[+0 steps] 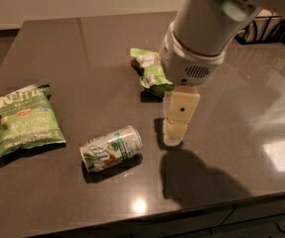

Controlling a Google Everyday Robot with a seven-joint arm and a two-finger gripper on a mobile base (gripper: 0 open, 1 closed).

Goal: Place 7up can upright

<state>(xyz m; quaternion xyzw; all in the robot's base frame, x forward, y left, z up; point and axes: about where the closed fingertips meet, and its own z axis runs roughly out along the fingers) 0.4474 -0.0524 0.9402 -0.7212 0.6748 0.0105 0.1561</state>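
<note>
One arm points straight down; claw beside the lying 7up can; its state cannot be told.

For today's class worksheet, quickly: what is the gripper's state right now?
Gripper: open or closed cannot be told; it is low over the table, beside the can, which lies on its side, apart from it.

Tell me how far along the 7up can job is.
Nothing looks done yet: the can lies on its side near the front edge of the table. In hand: the end effector hangs low beside the can, to its right in the camera view and apart from it. Left: grasp the can, turn it upright and set it down standing.
</note>
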